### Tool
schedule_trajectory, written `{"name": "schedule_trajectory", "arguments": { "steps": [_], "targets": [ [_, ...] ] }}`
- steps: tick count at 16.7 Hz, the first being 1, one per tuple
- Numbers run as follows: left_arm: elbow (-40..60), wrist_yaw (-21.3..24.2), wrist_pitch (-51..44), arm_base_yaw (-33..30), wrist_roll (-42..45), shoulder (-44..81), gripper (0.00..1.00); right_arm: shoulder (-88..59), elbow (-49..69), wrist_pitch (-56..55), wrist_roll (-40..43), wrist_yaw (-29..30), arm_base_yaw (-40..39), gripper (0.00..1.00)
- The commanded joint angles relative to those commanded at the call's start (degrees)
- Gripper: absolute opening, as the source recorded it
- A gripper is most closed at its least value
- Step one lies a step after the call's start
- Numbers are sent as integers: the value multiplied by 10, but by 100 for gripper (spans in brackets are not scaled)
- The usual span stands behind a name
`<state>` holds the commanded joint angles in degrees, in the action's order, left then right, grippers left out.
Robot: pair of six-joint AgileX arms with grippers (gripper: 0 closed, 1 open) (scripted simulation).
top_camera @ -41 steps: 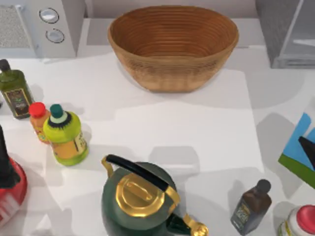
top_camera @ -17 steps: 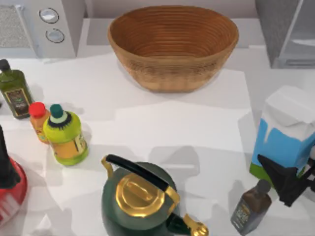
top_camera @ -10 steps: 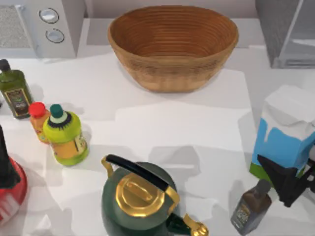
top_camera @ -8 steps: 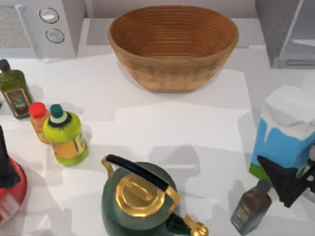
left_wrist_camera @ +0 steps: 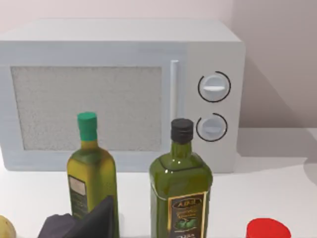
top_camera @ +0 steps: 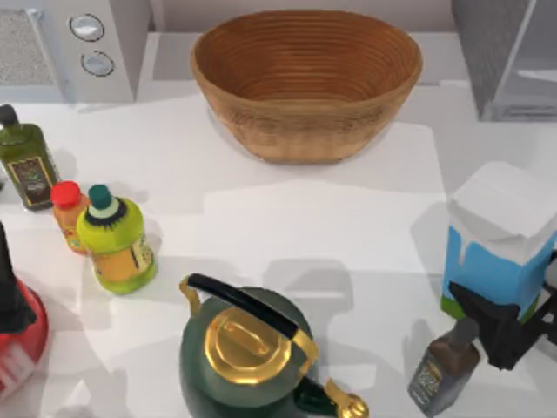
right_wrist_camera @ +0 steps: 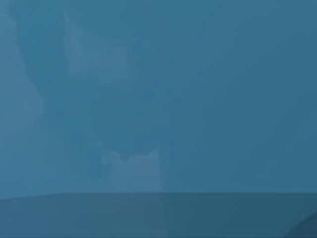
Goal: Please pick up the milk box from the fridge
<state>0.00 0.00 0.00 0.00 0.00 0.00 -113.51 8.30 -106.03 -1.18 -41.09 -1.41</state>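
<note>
Gripping the milk box [top_camera: 498, 248] near its green base band, the right pincer [top_camera: 505, 324] is seen at the right edge of the bench [top_camera: 331, 226] in the top view, dark fingers clamped against the carton's lower part. The carton is held roughly upright, white gabled top facing up and a bit tilted, well out in front of the fridge [top_camera: 509, 57], which is parked in the far right corner with its pale inner panel showing. So yeah, the box is outside the fridge, not inside it. Whether the carton's base is touching the bench or lifted can't be told from above. Just beside the pincer, toward the near edge, a small dark brown bottle [top_camera: 444, 368] is stood. The right wrist view is taken up by a blue surface [right_wrist_camera: 158, 99] very close to the lens, most likely the carton's side. A big woven basket [top_camera: 306, 83] is set at the far middle, a green kettle with gold lid [top_camera: 252, 353] at the near middle, and a yellow-green bottle [top_camera: 116, 239] with a small orange bottle [top_camera: 68, 213] touching it at the left. The left pincer [left_wrist_camera: 79, 223] is parked at the left side, seen in its wrist view in front of two olive oil bottles [left_wrist_camera: 181, 191] and a microwave [left_wrist_camera: 119, 94]; how its fingers stand cannot be told.
</note>
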Motion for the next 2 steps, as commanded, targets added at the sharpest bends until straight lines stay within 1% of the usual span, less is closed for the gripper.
{"name": "schedule_trajectory", "arguments": {
  "steps": [2],
  "targets": [
    [0,0,0,0,0,0,100,0,0,0,0,0,0,100]
  ]
}}
